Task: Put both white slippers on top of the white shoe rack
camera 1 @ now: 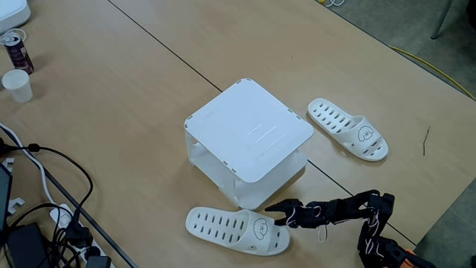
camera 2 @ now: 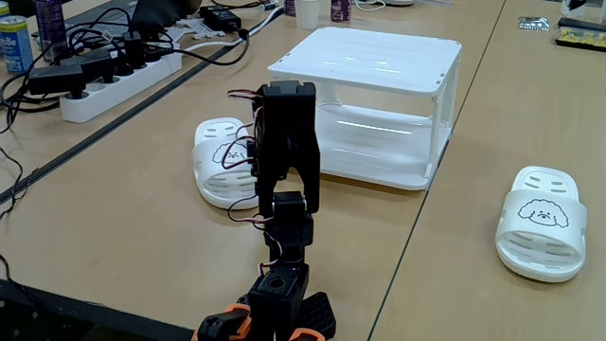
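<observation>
White perforated rubber slipper (camera 1: 236, 230) sits just at the black gripper (camera 1: 281, 211), fingers apart: straddle strap squarely before closing, then lift clear onto white plastic rack (camera 1: 249, 130).

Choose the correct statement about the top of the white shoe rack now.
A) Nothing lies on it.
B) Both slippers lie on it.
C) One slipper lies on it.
A: the white shoe rack has a bare top; both white slippers lie on the table.
</observation>
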You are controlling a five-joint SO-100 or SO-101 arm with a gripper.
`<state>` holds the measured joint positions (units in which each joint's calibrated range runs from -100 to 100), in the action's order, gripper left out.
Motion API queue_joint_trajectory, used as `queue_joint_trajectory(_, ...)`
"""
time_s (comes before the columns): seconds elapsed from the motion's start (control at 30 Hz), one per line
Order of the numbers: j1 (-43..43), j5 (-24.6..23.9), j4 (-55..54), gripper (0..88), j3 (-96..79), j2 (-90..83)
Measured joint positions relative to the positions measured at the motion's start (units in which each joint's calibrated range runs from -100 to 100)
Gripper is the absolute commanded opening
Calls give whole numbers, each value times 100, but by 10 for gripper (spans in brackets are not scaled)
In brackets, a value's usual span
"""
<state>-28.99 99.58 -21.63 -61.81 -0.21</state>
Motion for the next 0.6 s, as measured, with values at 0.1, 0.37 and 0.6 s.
queue_joint_trajectory(0.1, -210, 0, 0, 238, -54, -115)
queue_joint_trajectory(0.37, -562, 0, 9, 238, -54, -313)
queue_joint_trajectory(0.6, -1011, 0, 9, 239, -54, -313)
